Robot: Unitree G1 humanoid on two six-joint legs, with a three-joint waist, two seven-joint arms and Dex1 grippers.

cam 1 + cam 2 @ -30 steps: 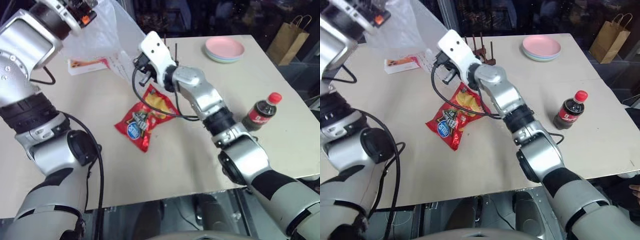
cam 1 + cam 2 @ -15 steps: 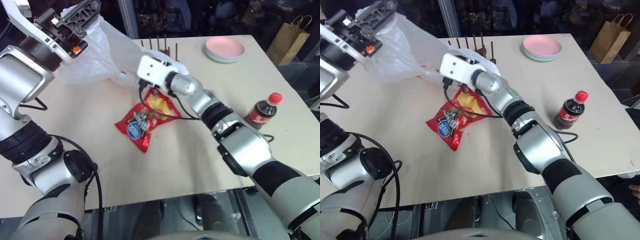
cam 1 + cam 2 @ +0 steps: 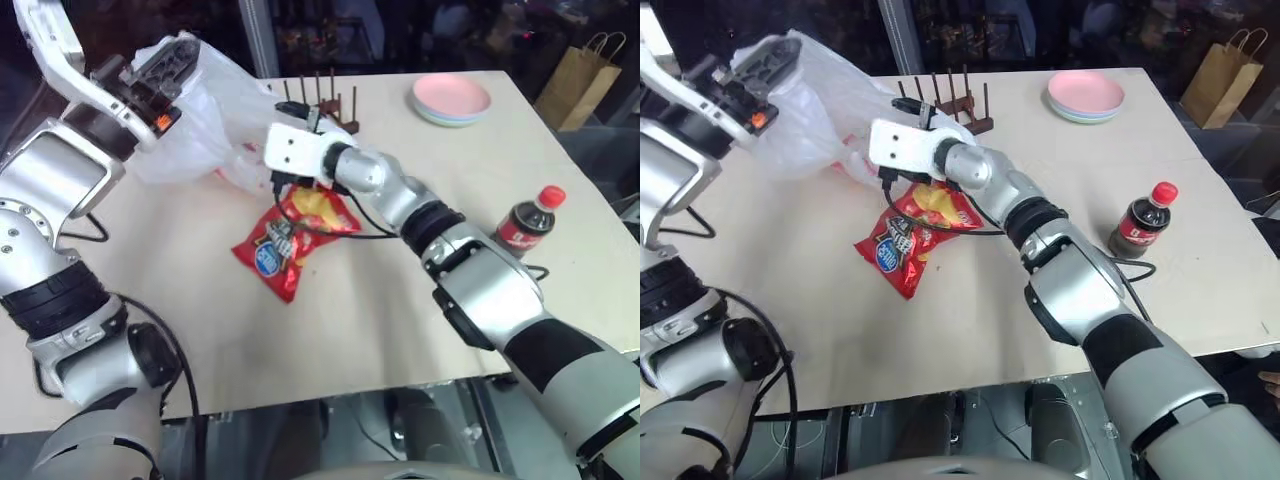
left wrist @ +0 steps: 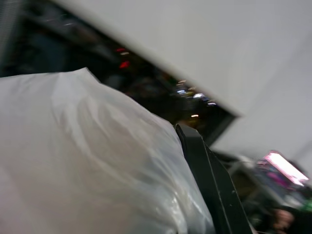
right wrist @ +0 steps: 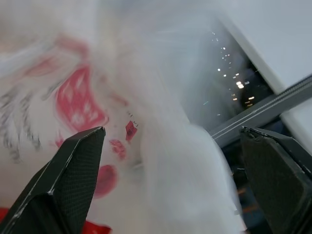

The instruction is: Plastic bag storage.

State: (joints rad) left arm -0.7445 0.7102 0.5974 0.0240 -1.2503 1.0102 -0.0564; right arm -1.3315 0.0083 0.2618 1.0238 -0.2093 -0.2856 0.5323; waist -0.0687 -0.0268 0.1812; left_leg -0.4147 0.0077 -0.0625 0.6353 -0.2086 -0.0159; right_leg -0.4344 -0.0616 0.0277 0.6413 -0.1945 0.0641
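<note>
The plastic bag [image 3: 215, 120], thin, translucent and white with a pinkish print, hangs bunched at the table's far left, and its lower part rests on the table. My left gripper [image 3: 165, 65] is raised above it and shut on its upper edge; one black finger [image 4: 204, 170] presses against the film [image 4: 87, 156]. My right gripper [image 5: 171, 130] stands wide open just right of the bag, level, its fingers [image 5: 73, 170] spread with the printed plastic [image 5: 83, 97] right in front of them, nothing gripped. Its white wrist block [image 3: 290, 150] hovers over the red chip packet.
A red chip packet [image 3: 290, 235] lies mid-table under my right forearm. A dark wooden peg rack [image 3: 325, 100] stands behind the right hand. Stacked pink plates [image 3: 450, 98] sit far right, a cola bottle [image 3: 525, 222] at the right edge, a brown paper bag [image 3: 580, 75] beyond the table.
My right gripper has opened and let go of the bag's edge. My left gripper has come down and to the left with the bag, which now sags onto the table.
</note>
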